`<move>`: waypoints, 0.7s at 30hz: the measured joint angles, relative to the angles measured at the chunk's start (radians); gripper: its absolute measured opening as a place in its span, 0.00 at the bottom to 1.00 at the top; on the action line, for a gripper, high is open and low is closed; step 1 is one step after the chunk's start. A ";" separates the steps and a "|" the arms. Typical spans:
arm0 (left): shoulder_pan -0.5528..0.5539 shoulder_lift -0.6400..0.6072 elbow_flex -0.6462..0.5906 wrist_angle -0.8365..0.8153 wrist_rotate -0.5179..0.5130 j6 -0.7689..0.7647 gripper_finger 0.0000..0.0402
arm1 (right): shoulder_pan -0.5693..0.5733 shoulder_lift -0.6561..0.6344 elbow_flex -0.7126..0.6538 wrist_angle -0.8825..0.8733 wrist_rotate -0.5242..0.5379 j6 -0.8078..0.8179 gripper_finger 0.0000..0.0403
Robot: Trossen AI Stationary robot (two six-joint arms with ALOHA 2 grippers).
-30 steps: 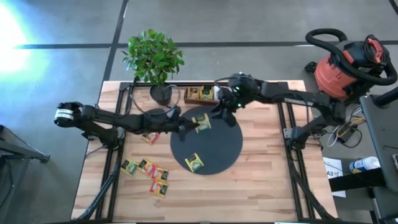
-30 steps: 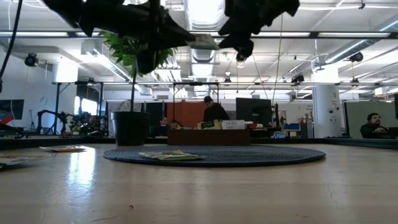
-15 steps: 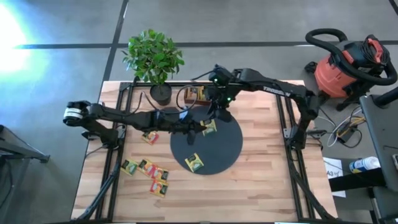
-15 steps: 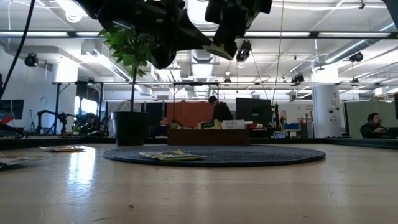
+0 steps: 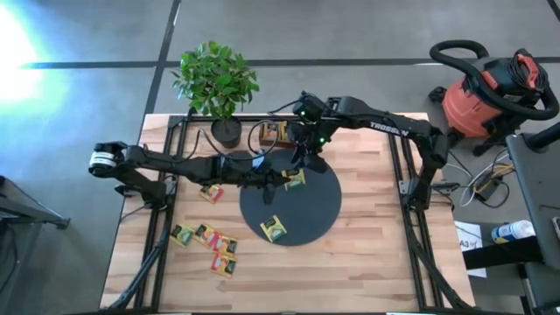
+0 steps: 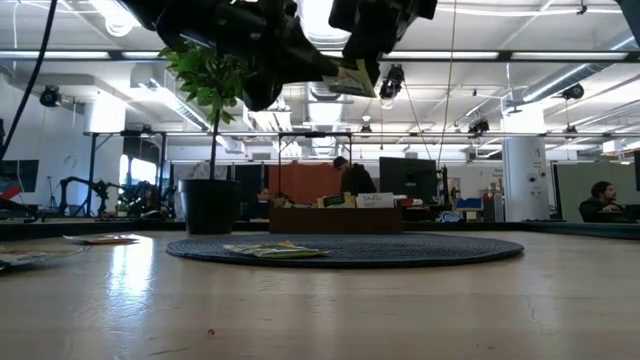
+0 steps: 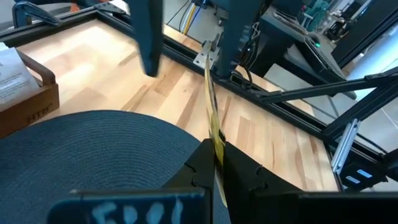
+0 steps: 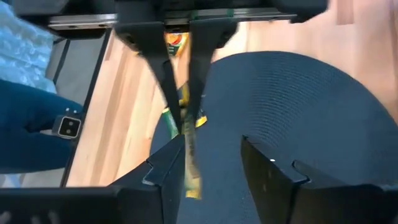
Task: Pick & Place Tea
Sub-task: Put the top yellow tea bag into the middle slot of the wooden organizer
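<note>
Little can be read. White lettering, likely the maker's name, runs along the right arm (image 5: pixel 385 128) in the upper middle of the high view, spelling TROSSEN. Printing on the white paper (image 7: pixel 12 68) at the left wrist view's left edge is illegible.

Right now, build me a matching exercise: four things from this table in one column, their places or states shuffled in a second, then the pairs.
1. yellow sachet
2. left gripper
3. right gripper
4. wooden tray

A. fingers apart
B. at the table's far edge beside the plant pot
C. shut on a sachet
D. held in the air above the black disc

Pairs: 1-D, 2-C, 3-A, 4-B
</note>
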 joint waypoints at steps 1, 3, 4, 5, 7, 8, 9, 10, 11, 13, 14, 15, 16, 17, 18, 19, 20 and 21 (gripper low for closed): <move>0.000 0.000 0.000 -0.001 0.000 0.002 0.00 | 0.004 0.000 -0.001 -0.004 -0.002 -0.005 0.37; 0.003 0.000 0.001 -0.001 0.000 0.004 0.00 | 0.012 0.000 -0.005 -0.018 -0.006 -0.017 0.38; 0.005 0.000 0.001 -0.001 0.000 0.004 0.00 | 0.018 0.000 -0.008 -0.020 -0.006 -0.019 0.38; 0.006 0.000 0.001 -0.001 0.000 0.004 0.00 | 0.021 0.000 -0.010 -0.020 -0.006 -0.024 0.38; 0.007 0.000 0.001 -0.001 0.000 0.005 0.00 | 0.027 0.000 -0.011 -0.020 -0.006 -0.036 0.37; 0.007 0.000 0.001 -0.001 0.000 0.005 0.00 | 0.029 0.000 -0.011 -0.020 -0.006 -0.042 0.35; 0.007 0.000 0.001 0.000 -0.001 0.006 0.00 | 0.031 0.000 -0.011 -0.020 -0.006 -0.045 0.33; 0.007 0.000 0.002 0.000 -0.001 0.007 0.00 | 0.031 0.000 -0.011 -0.020 -0.006 -0.049 0.30; 0.007 0.000 0.002 0.000 -0.001 0.006 0.00 | 0.031 0.000 -0.011 -0.020 -0.005 -0.055 0.27; 0.007 0.000 0.003 0.004 -0.001 0.008 0.00 | 0.031 0.000 -0.011 -0.022 0.001 -0.067 0.19; 0.007 0.000 0.002 0.010 -0.001 0.008 0.00 | 0.031 -0.001 -0.012 -0.022 0.002 -0.070 0.15; 0.007 0.000 0.002 0.015 -0.001 0.008 0.00 | 0.031 -0.001 -0.012 -0.022 0.002 -0.073 0.10; 0.007 0.000 0.002 0.020 -0.001 0.007 0.00 | 0.031 -0.001 -0.013 -0.023 0.003 -0.079 0.06; 0.007 0.000 0.002 0.022 -0.001 0.007 0.00 | 0.031 -0.001 -0.013 -0.023 0.005 -0.084 0.04; 0.007 0.000 0.004 0.021 -0.004 0.007 0.00 | 0.031 -0.001 -0.013 -0.023 0.010 -0.085 0.04; 0.006 0.000 0.006 0.020 -0.008 0.006 0.00 | 0.031 -0.001 -0.013 -0.023 0.023 -0.085 0.03; 0.007 0.000 0.007 0.021 -0.011 0.005 0.00 | 0.031 -0.002 -0.013 -0.023 0.035 -0.086 0.02; 0.007 -0.002 0.007 0.020 -0.017 -0.001 0.01 | 0.031 -0.002 -0.013 -0.023 0.048 -0.086 0.02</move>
